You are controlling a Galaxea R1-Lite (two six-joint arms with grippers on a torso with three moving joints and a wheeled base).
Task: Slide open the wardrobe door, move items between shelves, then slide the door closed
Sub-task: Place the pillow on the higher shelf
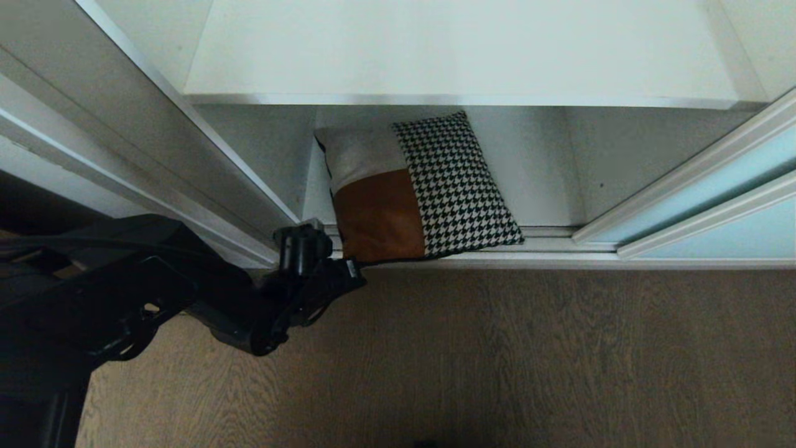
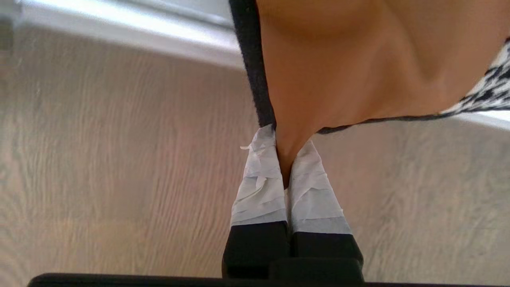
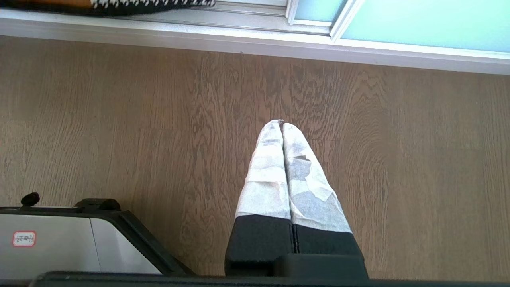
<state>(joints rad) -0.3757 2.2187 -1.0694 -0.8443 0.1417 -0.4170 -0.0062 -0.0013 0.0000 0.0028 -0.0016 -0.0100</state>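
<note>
The cushion (image 1: pixel 423 186), an item with houndstooth, rust-brown and beige-grey patches, lies tilted in the lower wardrobe compartment, and its near corner hangs over the floor track. My left gripper (image 1: pixel 353 269) is at that rust-brown corner. In the left wrist view its taped fingers (image 2: pixel 259 179) are shut on the cushion (image 2: pixel 358 59) by that corner. A white shelf (image 1: pixel 460 50) spans the compartment above. The sliding wardrobe door (image 1: pixel 715 186) of pale aqua glass stands slid to the right. My right gripper (image 3: pixel 282 124) is shut on nothing, low over the floor.
Wood-look floor (image 1: pixel 528 361) runs in front of the wardrobe. The wardrobe's white side panel (image 1: pixel 124 124) rises at the left, close to my left arm. A silvery floor track (image 1: pixel 559 249) crosses the opening. Part of my base (image 3: pixel 59 239) shows in the right wrist view.
</note>
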